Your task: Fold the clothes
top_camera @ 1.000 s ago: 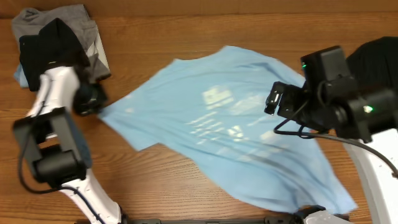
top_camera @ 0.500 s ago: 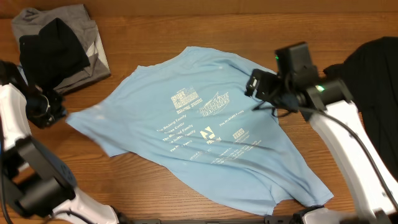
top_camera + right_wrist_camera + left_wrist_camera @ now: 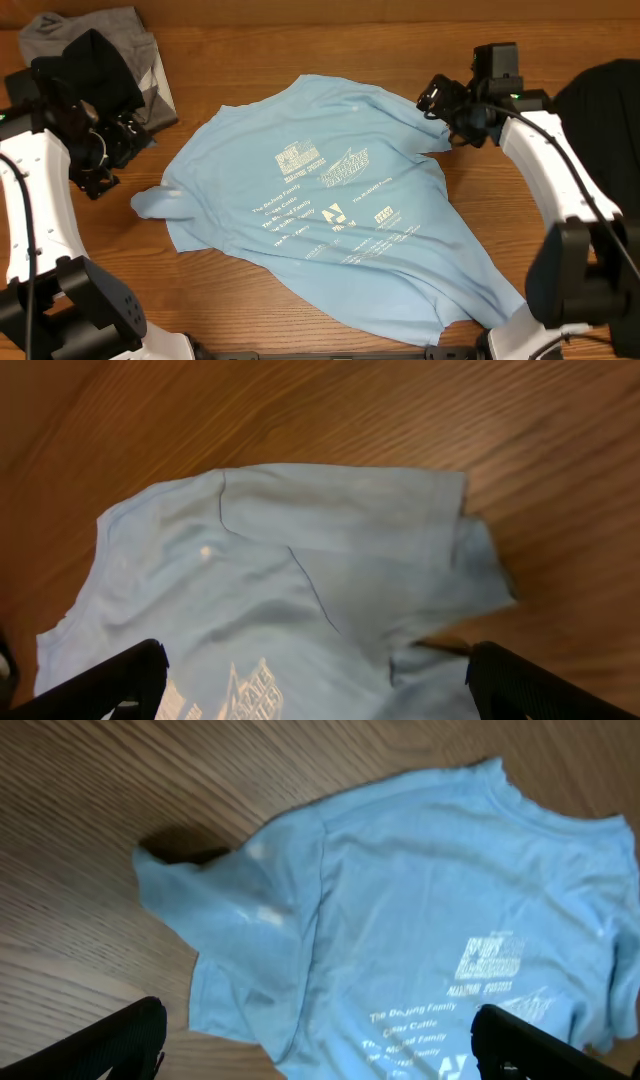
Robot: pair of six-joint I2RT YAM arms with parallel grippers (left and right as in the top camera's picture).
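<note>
Fingers apart | blue T-shirt central | folded pile left | black shirt right

The light blue T-shirt lies spread print-up on the table. The left gripper hangs beside one sleeve, the right gripper above the other.

t-shirt mid-table, folded pile far left
</note>
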